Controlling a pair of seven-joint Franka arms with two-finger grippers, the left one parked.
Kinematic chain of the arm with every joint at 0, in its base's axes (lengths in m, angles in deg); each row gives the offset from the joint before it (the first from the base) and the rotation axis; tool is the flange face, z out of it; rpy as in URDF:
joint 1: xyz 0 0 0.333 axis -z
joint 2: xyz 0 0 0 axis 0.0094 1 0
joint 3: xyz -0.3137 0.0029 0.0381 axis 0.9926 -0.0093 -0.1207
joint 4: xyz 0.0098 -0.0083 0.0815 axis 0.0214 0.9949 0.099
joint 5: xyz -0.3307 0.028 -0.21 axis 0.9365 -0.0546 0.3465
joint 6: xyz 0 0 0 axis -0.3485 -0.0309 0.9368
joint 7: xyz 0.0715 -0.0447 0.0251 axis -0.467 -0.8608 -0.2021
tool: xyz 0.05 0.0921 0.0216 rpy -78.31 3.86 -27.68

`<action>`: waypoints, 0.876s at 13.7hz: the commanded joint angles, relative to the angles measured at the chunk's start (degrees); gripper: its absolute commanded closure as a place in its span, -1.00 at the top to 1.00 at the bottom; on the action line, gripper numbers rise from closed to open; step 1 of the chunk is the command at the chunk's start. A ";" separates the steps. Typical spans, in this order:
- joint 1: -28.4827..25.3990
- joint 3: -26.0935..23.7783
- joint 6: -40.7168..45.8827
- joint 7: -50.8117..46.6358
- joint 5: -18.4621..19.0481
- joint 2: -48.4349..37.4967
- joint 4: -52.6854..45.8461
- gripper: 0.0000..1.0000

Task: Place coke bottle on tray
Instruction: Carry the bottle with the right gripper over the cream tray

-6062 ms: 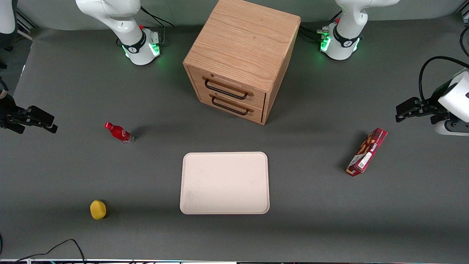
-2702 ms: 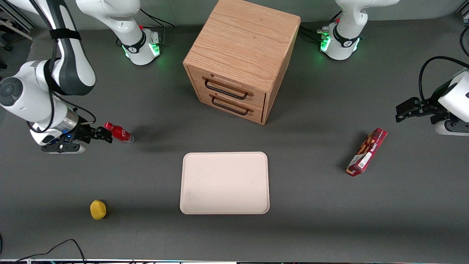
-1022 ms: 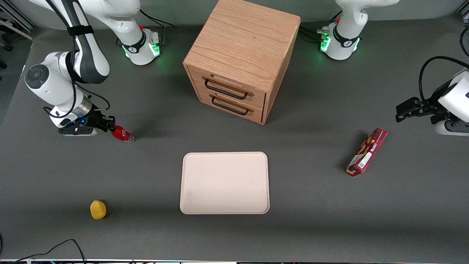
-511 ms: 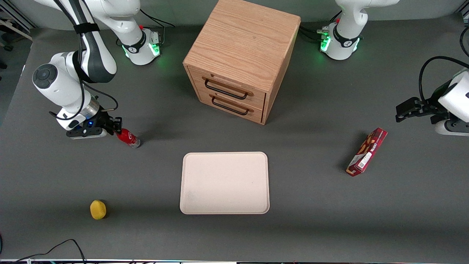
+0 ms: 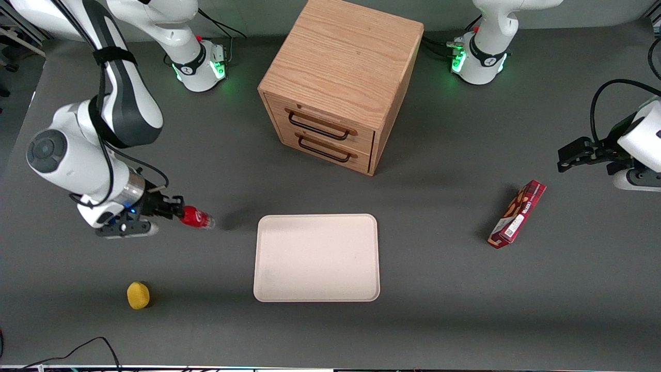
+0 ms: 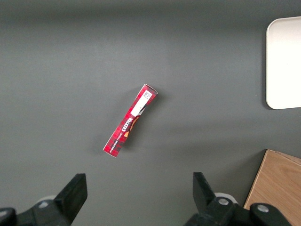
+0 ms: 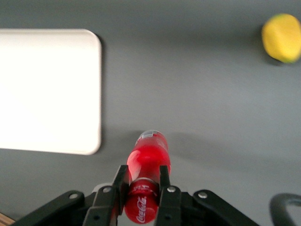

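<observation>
My right gripper (image 5: 175, 212) is shut on the coke bottle (image 5: 195, 218), a small red bottle with a clear base. It holds the bottle by its neck end, lifted off the table with its base pointing toward the tray (image 5: 316, 257). The pale beige tray lies flat a short way from the bottle, toward the parked arm's end. In the right wrist view the fingers (image 7: 121, 181) clamp the bottle (image 7: 146, 162) from both sides, and the tray (image 7: 47, 89) shows beside it.
A wooden two-drawer cabinet (image 5: 338, 82) stands farther from the front camera than the tray. A yellow round object (image 5: 138, 295) lies nearer the camera than the gripper. A long red snack box (image 5: 517, 214) lies toward the parked arm's end.
My gripper closed on the bottle where it lay, lifted it, and has carried it nearer the front camera and toward the tray.
</observation>
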 commanded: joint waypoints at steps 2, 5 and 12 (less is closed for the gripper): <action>-7.44 0.56 6.40 -10.02 3.61 12.46 -18.87 -1.00; -12.45 0.73 8.88 -16.80 7.23 20.81 -29.44 -1.00; -20.72 8.29 5.27 -21.74 7.24 28.39 -38.16 -1.00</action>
